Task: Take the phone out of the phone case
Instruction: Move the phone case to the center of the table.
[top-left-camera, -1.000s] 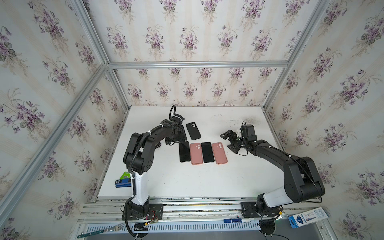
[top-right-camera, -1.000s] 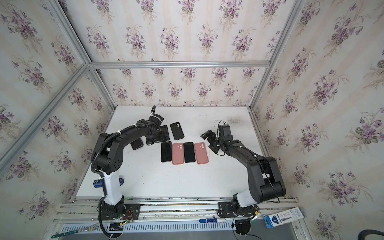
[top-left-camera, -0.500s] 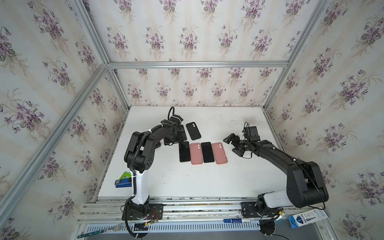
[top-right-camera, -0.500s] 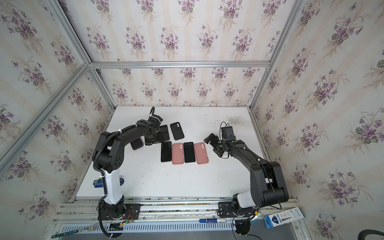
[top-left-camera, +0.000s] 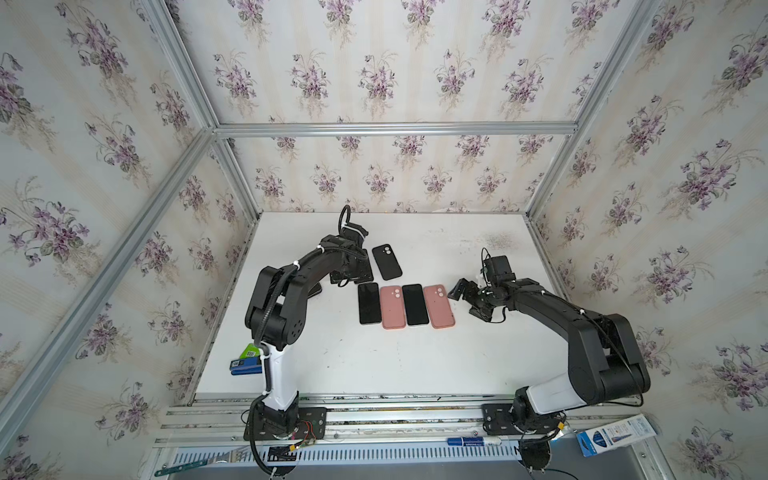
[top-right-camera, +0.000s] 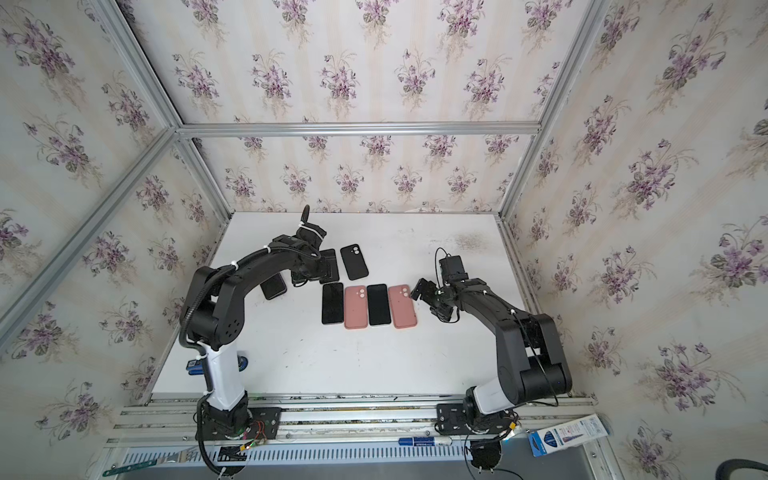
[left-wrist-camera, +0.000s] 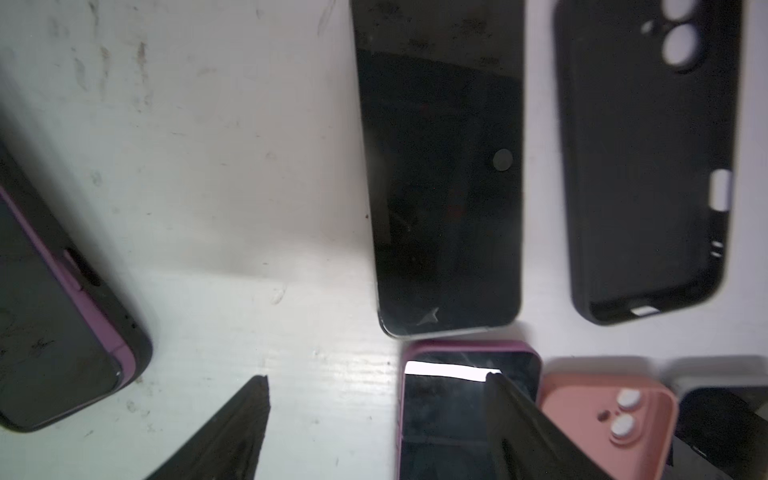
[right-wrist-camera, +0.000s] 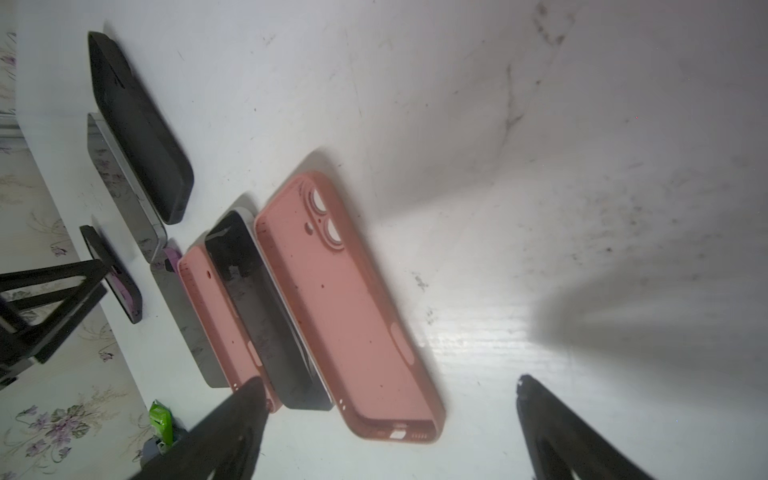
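- Broadly, in both top views the white table (top-left-camera: 374, 365) filled the lower middle of the frame, with one arm at each side.
- The cased phone (top-right-camera: 274, 286), a purple-edged handset inside a black shell, lay flat left of centre, partly under the left arm.
- In the left wrist view it sat off to one side of the fingers, not between them.
- The left gripper (left-wrist-camera: 377, 377) hung low over the table just up and left of the central row. Its jaws were spread wide over bare table and it held nothing.
- One of its fingertips (left-wrist-camera: 494, 380) overlapped the end of the row; whether it touched could not be told.
- At centre frame four items lay side by side: a purple-edged phone (top-left-camera: 369, 303), a pink case (top-left-camera: 393, 306), a black phone (top-left-camera: 415, 304) and a second pink case (top-left-camera: 439, 306).
- Both pink cases were empty, hollow side up, with their camera cut-outs toward the top of the frame.
- Above the row lay an empty black case (top-left-camera: 386, 262), slightly tilted.
- A bare phone (left-wrist-camera: 444, 187) lay just left of it, mostly hidden by the left wrist in the top views.
- The right gripper (top-left-camera: 466, 300) hovered just right of the row, near the second pink case, jaws wide apart and empty.
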